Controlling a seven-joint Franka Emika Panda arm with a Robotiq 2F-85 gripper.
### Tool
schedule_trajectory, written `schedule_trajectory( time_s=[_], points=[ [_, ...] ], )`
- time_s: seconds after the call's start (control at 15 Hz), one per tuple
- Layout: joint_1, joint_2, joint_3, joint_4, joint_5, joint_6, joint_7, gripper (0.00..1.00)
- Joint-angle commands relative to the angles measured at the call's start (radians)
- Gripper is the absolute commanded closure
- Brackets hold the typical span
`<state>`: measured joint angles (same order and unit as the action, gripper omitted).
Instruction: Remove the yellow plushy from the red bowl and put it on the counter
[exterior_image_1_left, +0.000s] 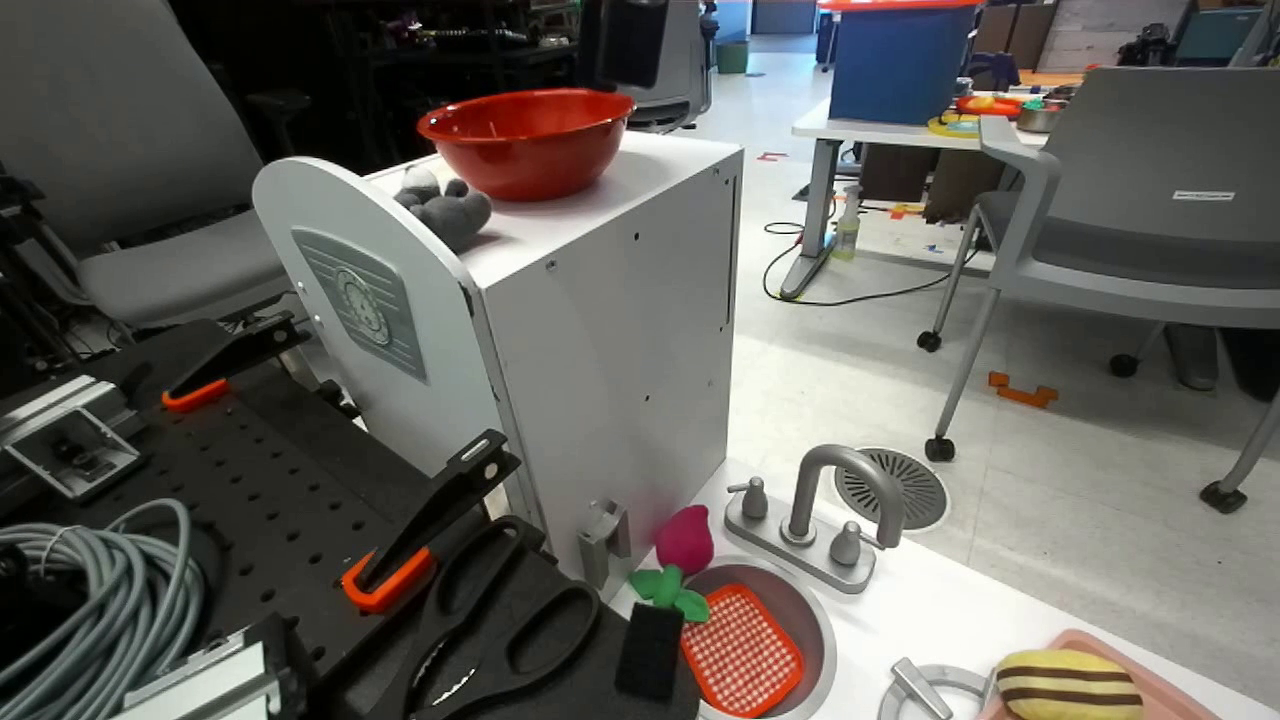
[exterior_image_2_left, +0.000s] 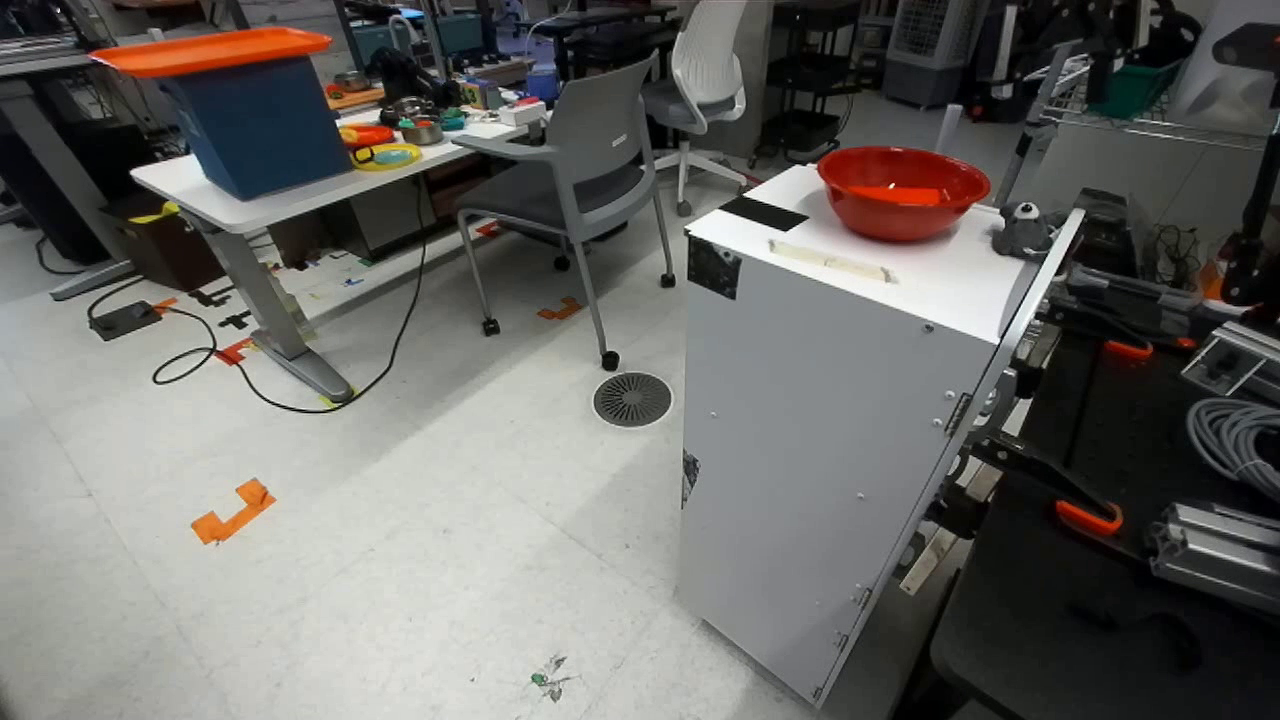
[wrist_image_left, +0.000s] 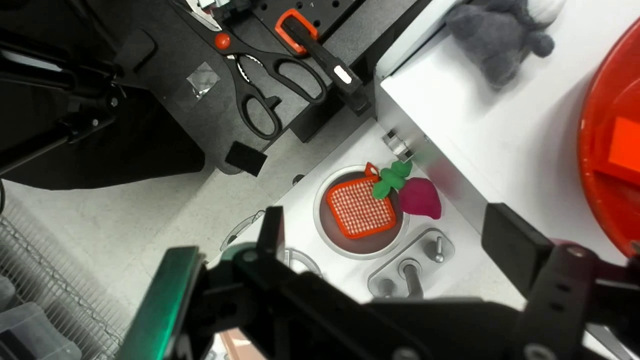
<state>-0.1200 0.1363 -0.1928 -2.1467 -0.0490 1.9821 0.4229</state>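
Note:
The yellow plushy (exterior_image_1_left: 1068, 685), with brown stripes, lies on the salmon-pink tray (exterior_image_1_left: 1165, 680) on the counter (exterior_image_1_left: 920, 615). It is out of view in the wrist view. The glossy red bowl stands upright on the white cabinet in both exterior views (exterior_image_1_left: 530, 150) (exterior_image_2_left: 905, 200) and at the right edge of the wrist view (wrist_image_left: 600, 150). A flat orange-red piece (exterior_image_2_left: 905, 193) is inside the bowl. My gripper (wrist_image_left: 387, 220) is open and empty, its fingers wide apart, seen above the counter and sink in the wrist view. I cannot make it out in the exterior views.
A grey plush (wrist_image_left: 492, 42) sits beside the bowl on the tall white cabinet (exterior_image_1_left: 630, 340). The faucet (exterior_image_1_left: 845, 490) rises beside the round basin (wrist_image_left: 325, 240), with a checkered red pad (wrist_image_left: 361, 207) and a magenta plush (wrist_image_left: 420, 197) there. Scissors (wrist_image_left: 260, 65) and clamps lie on the black table.

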Motion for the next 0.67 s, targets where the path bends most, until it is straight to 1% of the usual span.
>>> schedule_trajectory(
  time_s=[0.0,0.33,0.6],
  points=[
    [0.018,-0.071,0.015,-0.056,-0.058,0.037,0.043,0.0],
    [0.046,-0.219,0.056,-0.171,-0.144,0.126,0.133,0.0],
    [0.036,-0.323,0.104,-0.258,-0.139,0.204,0.188,0.0]
  ],
)
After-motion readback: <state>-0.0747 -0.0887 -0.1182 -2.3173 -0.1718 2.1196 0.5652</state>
